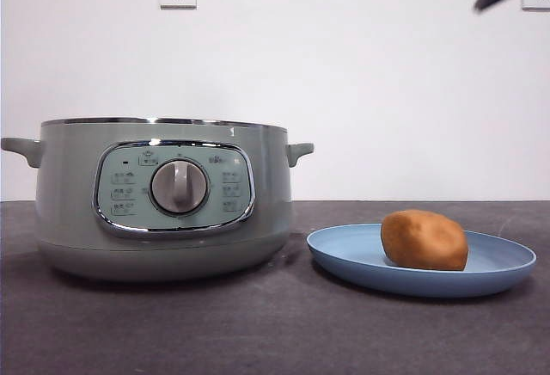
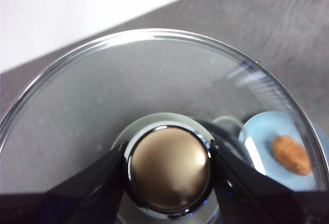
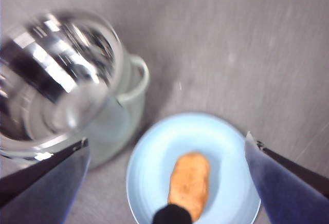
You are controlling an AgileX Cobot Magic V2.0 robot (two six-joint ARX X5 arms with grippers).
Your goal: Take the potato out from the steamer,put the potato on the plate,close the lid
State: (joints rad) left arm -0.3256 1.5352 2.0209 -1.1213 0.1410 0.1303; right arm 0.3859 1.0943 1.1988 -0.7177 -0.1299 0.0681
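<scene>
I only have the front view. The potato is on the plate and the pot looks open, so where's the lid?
Observer: The left gripper holds the lid by its knob, jaws closed on either side of it.
Operator: Is it on the steamer yet?
Observer: No. Through the glass the left wrist view shows the plate with the potato, so it hangs above the table.
Operator: And the right arm?
Observer: The right gripper is above the plate, jaws wide open, holding nothing.

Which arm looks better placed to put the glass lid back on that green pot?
The left: its gripper is clamped on the knob of the clear glass lid. The right gripper hangs open above the orange-brown potato on the light-blue plate, beside the sage-green pot.
</scene>
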